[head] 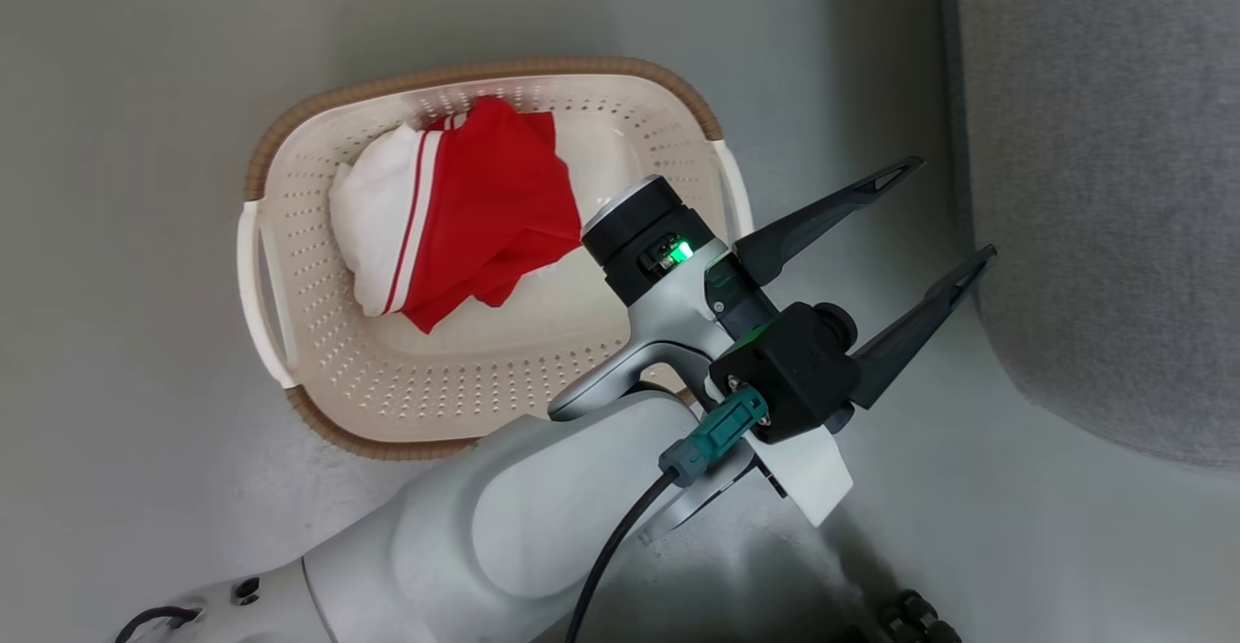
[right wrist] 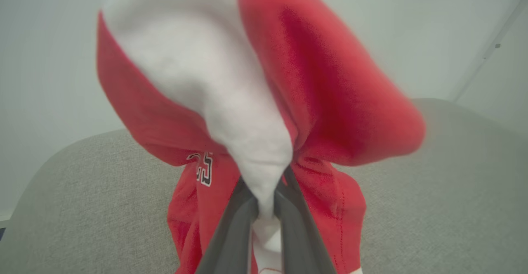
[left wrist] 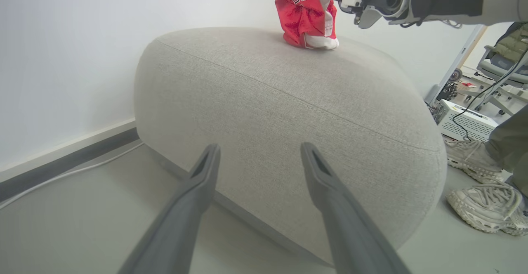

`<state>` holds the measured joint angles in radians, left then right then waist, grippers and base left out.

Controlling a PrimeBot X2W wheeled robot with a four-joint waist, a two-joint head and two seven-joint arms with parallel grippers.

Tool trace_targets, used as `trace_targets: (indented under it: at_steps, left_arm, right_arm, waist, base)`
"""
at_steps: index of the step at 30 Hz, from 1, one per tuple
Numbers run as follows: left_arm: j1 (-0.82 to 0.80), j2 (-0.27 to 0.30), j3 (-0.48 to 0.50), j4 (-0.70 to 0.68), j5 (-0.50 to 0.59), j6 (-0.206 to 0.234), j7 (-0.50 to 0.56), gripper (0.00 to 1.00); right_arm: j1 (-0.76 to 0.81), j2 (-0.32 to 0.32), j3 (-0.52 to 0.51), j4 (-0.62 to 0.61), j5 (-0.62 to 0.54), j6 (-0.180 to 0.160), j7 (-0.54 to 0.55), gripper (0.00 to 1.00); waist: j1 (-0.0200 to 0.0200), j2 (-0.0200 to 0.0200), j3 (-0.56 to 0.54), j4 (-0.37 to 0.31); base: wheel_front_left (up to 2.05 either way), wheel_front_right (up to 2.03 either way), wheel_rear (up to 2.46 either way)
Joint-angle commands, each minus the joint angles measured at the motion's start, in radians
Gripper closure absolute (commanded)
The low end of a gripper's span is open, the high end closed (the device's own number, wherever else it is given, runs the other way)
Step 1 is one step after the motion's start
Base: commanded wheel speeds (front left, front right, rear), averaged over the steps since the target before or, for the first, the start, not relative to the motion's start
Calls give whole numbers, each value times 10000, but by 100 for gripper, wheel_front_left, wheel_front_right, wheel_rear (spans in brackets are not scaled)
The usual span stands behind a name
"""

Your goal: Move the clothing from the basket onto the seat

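R jaws clamp red garment [right wrist: 330, 100], digits approx "25".

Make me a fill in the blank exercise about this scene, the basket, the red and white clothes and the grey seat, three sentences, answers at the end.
1. The left claw is ___ and holds nothing.
2. The basket holds ___ red and white garment.
3. The right claw is ___ on a second garment, whose lower end touches the top of the seat.

Missing words: open; one; shut.
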<state>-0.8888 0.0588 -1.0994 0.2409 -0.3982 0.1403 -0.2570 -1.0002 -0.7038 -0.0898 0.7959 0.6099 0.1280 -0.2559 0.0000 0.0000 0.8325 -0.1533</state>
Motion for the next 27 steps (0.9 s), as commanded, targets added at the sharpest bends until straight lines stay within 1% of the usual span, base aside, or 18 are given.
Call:
trace_targets:
  at_steps: [1, 2, 3, 4, 9, 15, 21, 27]
  left_arm:
    - [-130, -85, 99, -340, -77, 99, -47, 0]
    - [-127, -85, 95, -359, -98, 113, -47, 0]
    - [-123, -85, 97, -371, -119, 121, -47, 0]
    - [-108, -85, 107, -385, -140, 124, -47, 0]
    - [15, -85, 191, -422, -190, 119, -47, 0]
    - [435, -86, 555, -471, -190, 134, -47, 0]
    - [1151, -86, 1250, -521, -61, 273, -47, 0]
    - [2137, -86, 2175, -529, 190, 396, -47, 0]
  right_arm:
    - [410, -366, 283, 65, 177, 27, -59, 90]
    - [473, -330, 429, 109, 295, 27, -59, 72]
    - [544, -311, 589, 82, 387, 27, -59, 33]
    - [630, -301, 738, 7, 481, 27, -59, 0]
    - [1119, -330, 1140, -462, 730, 27, -59, 0]
    - [2081, -299, 1546, -1406, 833, 27, -59, 0]
    - [2928, -181, 1696, -2558, 779, 27, -59, 0]
    - [3584, 24, 1853, -3682, 655, 27, -59, 0]
  waist:
    - [0, 0, 77, 170]
    - [0, 0, 45, 181]
    - [0, 0, 2, 184]
    - [0, 0, -64, 190]
    - [0, 0, -400, 197]
    - [0, 0, -1202, 262]
    - [0, 0, -2180, 472]
    - [0, 0, -3298, 852]
  base:
    - [0, 0, 0]
    - [0, 0, 0]
    - [0, 0, 0]
    - [0, 0, 0]
    - [0, 0, 0]
    - [0, 0, 0]
    - [0, 0, 0]
    - [0, 0, 0]
